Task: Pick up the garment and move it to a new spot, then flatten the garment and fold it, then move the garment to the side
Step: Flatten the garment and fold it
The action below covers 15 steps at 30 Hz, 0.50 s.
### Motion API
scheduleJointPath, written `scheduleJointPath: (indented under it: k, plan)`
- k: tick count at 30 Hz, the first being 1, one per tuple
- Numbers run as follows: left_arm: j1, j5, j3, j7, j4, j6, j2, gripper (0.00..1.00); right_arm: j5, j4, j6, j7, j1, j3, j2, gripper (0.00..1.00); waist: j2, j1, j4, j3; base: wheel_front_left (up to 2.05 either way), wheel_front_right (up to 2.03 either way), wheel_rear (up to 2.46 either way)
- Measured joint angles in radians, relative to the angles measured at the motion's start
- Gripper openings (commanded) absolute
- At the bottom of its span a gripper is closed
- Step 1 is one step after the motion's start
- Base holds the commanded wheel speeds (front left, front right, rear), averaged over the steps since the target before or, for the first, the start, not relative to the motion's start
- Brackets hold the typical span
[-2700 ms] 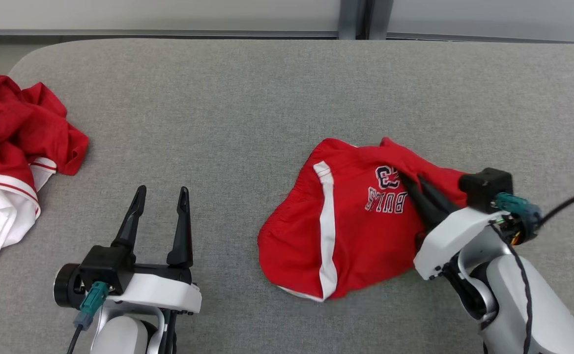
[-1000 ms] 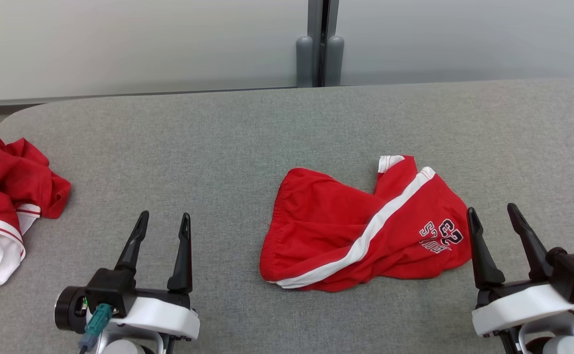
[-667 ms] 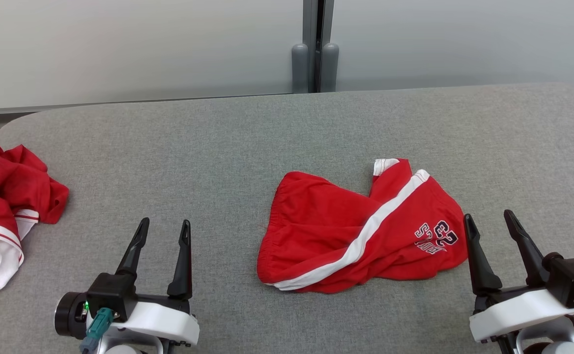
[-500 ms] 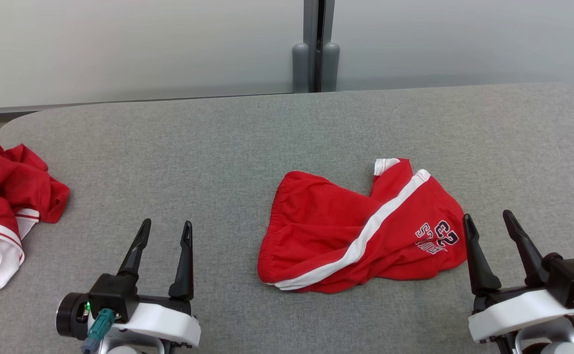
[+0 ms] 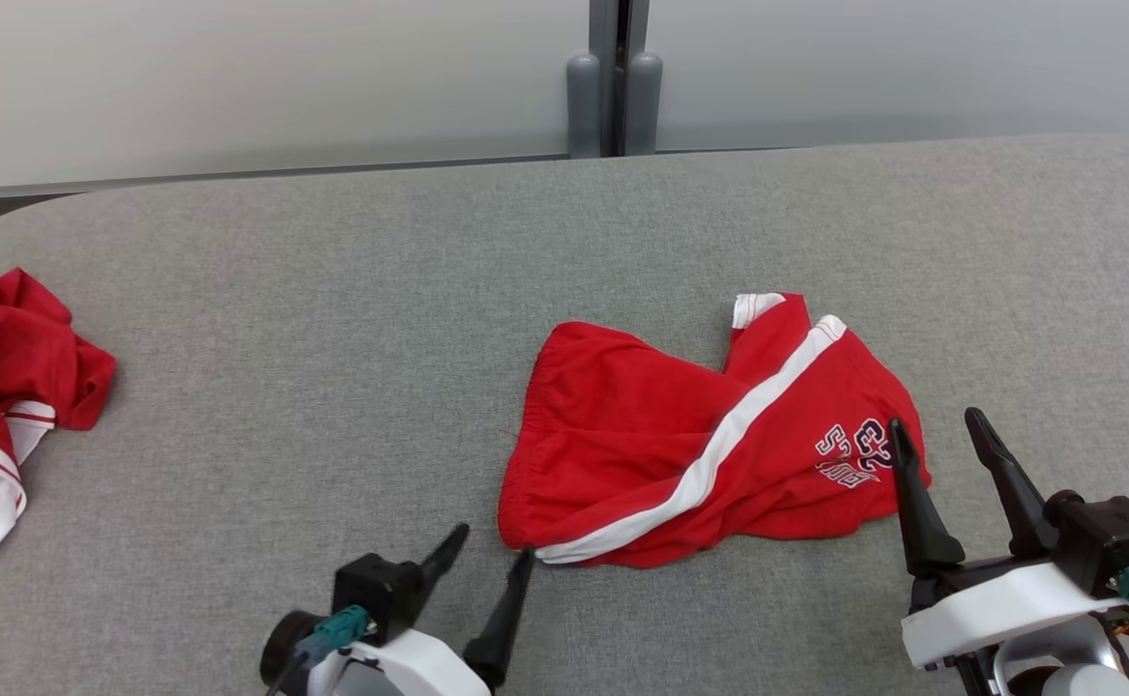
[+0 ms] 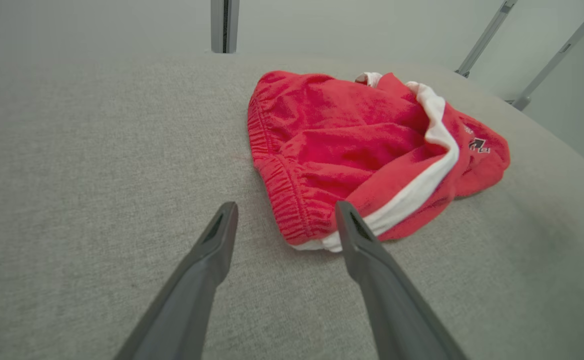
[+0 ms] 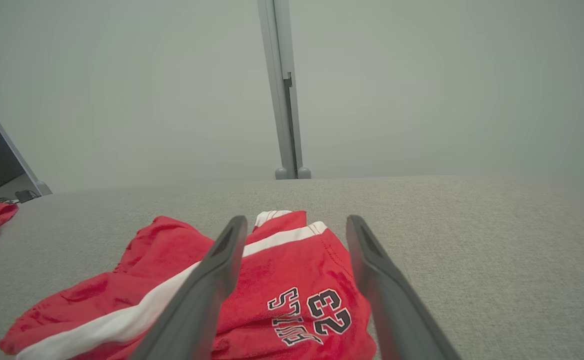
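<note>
The garment (image 5: 709, 445) is a pair of red shorts with a white side stripe and dark lettering, lying crumpled on the grey table (image 5: 332, 319). My left gripper (image 5: 492, 541) stands open just short of the waistband corner (image 6: 297, 225), its right finger beside the white hem. The left wrist view shows the garment (image 6: 372, 145) ahead of my left gripper (image 6: 284, 210). My right gripper (image 5: 932, 430) stands open at the garment's right edge, near the lettering (image 7: 312, 315). From the right wrist, my right gripper (image 7: 297, 222) hovers over the garment (image 7: 272, 280), holding nothing.
A second heap of red and white cloth (image 5: 4, 387) lies at the table's far left edge. A pale wall with a grey post (image 5: 608, 72) runs behind the table. Bare grey surface (image 5: 284, 338) stretches between the two cloth heaps.
My left arm has swung right and down, its open fingers now at the garment's lower-left corner. The right gripper stays beside the garment. The camera has shifted slightly.
</note>
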Motion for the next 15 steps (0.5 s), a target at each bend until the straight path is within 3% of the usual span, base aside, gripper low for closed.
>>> scheduleJointPath:
  k: [9,11,13,15]
  plan:
    - [-0.032,-0.097,-0.045,0.023,0.074,-0.020,-0.006,1.00,0.008,0.013,0.000,-0.006,-0.020,0.006,0.005,1.00,0.0000,0.0000,-0.026,0.036,0.00,0.00,0.00]
    - [-0.046,-0.123,-0.050,0.015,0.091,-0.021,-0.006,0.74,0.010,0.015,0.000,-0.009,-0.021,0.006,0.007,1.00,0.0000,0.0000,-0.032,0.043,0.00,0.00,0.00]
    - [-0.061,-0.141,-0.060,0.006,0.108,-0.023,-0.001,0.05,0.010,0.018,0.000,-0.011,-0.026,0.005,0.007,1.00,0.0000,0.0000,-0.037,0.048,0.00,0.00,0.00]
    - [-0.074,-0.152,-0.072,-0.021,0.109,-0.024,0.009,0.00,0.010,0.019,0.000,-0.014,-0.029,0.003,0.008,1.00,0.0000,0.0000,-0.042,0.052,0.00,0.00,0.00]
